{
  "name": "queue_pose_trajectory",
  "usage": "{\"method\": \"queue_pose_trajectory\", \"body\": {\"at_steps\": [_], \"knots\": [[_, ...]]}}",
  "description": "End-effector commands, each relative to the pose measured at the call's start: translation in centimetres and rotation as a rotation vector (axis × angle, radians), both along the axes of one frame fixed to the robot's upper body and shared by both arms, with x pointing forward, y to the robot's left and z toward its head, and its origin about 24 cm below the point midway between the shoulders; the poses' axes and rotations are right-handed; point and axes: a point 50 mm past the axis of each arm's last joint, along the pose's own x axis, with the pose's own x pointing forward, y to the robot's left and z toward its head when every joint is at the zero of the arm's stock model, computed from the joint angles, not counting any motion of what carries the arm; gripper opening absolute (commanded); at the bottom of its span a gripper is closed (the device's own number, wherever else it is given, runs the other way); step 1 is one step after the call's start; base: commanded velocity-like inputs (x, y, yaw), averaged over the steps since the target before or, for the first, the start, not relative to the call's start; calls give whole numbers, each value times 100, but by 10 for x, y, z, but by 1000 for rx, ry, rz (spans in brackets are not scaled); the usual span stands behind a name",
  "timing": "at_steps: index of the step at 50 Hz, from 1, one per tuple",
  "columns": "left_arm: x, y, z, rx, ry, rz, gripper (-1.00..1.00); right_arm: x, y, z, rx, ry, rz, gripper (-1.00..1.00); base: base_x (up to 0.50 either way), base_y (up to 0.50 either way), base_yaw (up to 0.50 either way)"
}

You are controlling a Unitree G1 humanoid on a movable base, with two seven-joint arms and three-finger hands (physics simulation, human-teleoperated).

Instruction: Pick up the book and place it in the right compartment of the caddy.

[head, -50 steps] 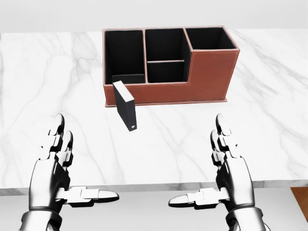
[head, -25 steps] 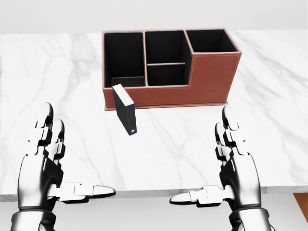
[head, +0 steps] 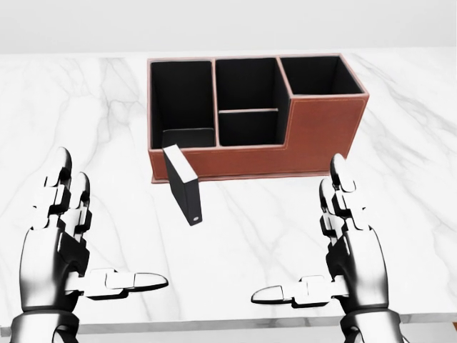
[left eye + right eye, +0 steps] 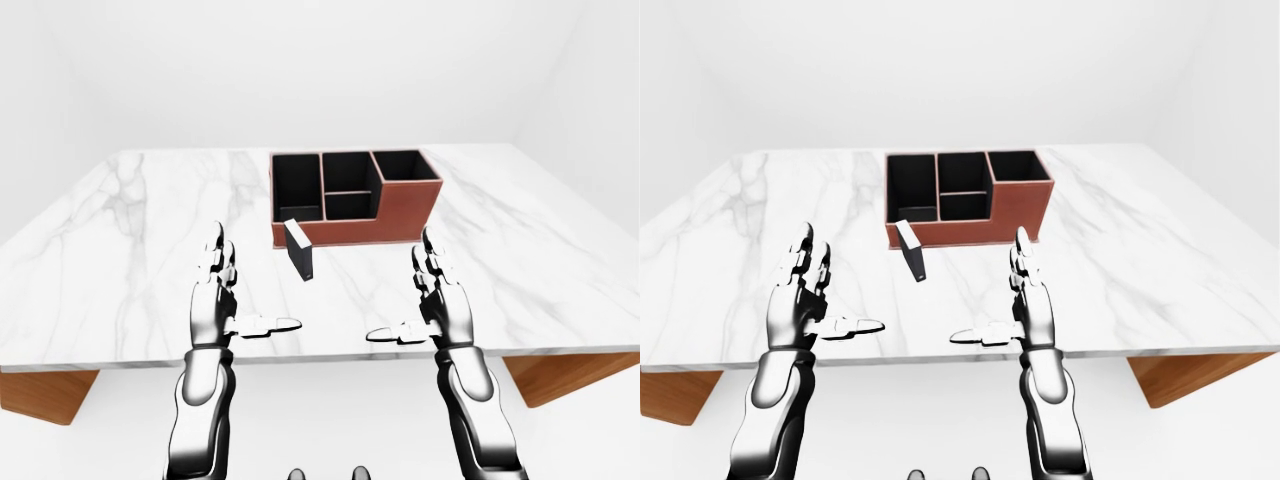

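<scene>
Book (image 3: 183, 184) stands on the marble table (image 3: 400, 186) just below the brown caddy's (image 3: 314, 132) left end, while left hand (image 3: 61, 246) and right hand (image 3: 350, 246) hover open-fingered, holding nothing.

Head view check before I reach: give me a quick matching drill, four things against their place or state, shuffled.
1. book
2. caddy
3. left hand
4. right hand

a. open, lower right of the view
b. brown, black compartments, top centre
c. open, lower left
d. dark, on the marble below the caddy's left end

Pairs: 1-d, 2-b, 3-c, 4-a
</scene>
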Motion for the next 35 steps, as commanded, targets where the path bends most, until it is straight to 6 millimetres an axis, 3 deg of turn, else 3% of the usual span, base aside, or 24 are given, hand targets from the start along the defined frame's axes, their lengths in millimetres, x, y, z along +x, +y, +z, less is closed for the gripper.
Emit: {"method": "queue_pose_trajectory", "body": {"at_steps": [1,35], "knots": [[0,0,0,1,-2,1,100,-1,0,-1,-3,-2,3,100,22,0,0],[0,-1,-2,4,7,-1,100,-1,1,-2,-10,1,5,100,25,0,0]]}}
